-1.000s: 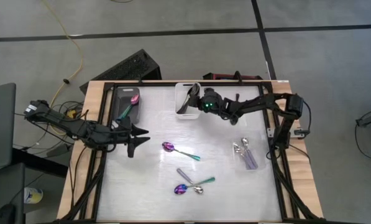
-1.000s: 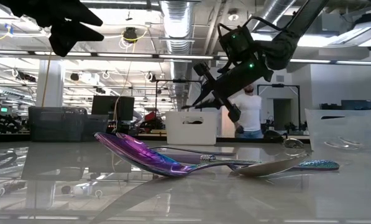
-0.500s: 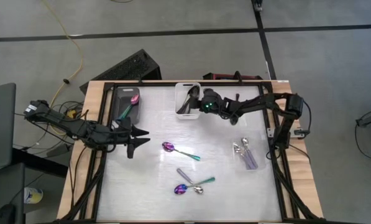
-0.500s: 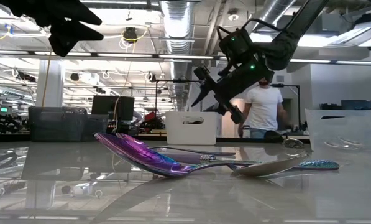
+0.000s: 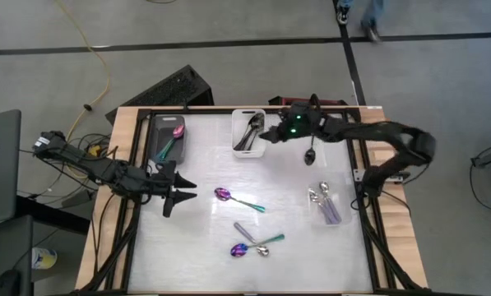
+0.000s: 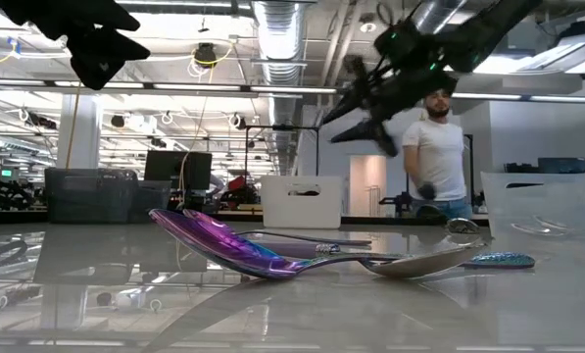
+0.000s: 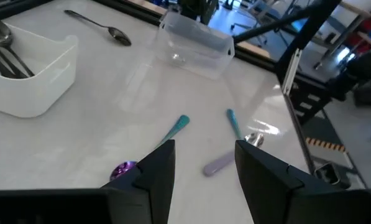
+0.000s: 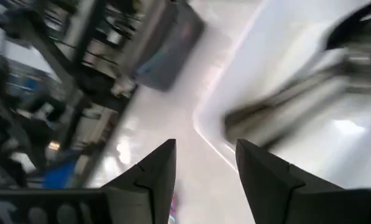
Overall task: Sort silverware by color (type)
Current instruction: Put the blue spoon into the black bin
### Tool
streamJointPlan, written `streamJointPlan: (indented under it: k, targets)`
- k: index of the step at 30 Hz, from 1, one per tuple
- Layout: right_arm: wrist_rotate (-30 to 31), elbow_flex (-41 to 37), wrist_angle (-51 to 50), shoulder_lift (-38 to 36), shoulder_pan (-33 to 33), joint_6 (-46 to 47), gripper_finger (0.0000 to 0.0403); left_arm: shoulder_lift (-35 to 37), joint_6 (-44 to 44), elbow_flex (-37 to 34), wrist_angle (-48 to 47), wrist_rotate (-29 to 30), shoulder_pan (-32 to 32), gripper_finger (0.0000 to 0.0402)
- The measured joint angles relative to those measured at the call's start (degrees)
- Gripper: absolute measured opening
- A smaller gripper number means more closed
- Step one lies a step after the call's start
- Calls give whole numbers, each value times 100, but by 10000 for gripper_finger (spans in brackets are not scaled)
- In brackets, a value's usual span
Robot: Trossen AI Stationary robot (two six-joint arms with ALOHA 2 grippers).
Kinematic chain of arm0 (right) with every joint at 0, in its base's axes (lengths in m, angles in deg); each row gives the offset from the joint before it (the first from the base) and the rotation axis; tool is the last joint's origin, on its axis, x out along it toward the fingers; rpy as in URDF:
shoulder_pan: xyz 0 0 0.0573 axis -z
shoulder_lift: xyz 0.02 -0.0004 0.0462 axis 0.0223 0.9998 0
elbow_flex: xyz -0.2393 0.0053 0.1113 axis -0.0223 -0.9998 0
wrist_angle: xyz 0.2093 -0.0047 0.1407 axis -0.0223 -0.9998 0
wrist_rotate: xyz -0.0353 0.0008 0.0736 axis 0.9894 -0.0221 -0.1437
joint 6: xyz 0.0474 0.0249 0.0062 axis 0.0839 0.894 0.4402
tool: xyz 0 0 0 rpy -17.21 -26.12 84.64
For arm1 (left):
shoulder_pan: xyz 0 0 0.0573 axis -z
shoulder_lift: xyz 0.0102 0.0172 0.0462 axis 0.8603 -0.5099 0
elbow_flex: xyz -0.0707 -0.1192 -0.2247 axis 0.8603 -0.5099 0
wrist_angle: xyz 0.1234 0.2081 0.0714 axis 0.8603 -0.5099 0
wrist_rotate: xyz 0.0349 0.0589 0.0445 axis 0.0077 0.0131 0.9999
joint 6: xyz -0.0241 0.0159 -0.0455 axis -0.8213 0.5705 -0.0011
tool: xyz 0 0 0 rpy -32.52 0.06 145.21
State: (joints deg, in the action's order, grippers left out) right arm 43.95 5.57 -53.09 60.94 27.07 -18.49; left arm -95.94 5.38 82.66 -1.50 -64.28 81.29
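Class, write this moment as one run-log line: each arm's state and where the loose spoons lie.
right gripper: open, empty, beside white bin | left gripper: open, waiting at left | black spoon: loose near right gripper | purple spoons: mid-table, unsorted

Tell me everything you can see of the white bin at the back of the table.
The white bin is a small open-topped rectangular tub of what looks like opaque white plastic, with rounded corners. It stands upright on the table at its back edge, near the middle, between the grey bin and the lone black spoon. Several black spoons lie inside, leaning against its walls. The right gripper hovers open just beside its right rim, holding nothing; nothing else touches the bin.
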Motion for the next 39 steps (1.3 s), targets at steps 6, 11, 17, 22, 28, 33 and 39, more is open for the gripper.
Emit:
streamJointPlan:
  k: [6,11,17,22,28,33,39]
  targets:
    - [692,0,-2289,-1451,-610,-1101,181,-128,102,-238,176,33,204,151]
    - [1211,-152,-2584,-2048,-2285,-1125,180,-668,306,-844,1537,-95,320,151]
    - [2226,-160,-1836,-1792,-4474,-825,180,-2325,659,-828,3439,-667,397,151]
    - [2888,-159,-689,-868,-5665,-1320,180,-3694,896,-86,3292,-931,406,151]
    - [3899,-157,219,464,-5975,-2081,178,-4722,869,802,2200,-1044,377,151]
    - [4498,25,267,1319,-5178,-1867,168,-5001,826,1719,137,-1048,354,151]
    - [4298,614,389,2187,-4256,-2127,164,-4924,485,2844,-2478,-454,336,151]
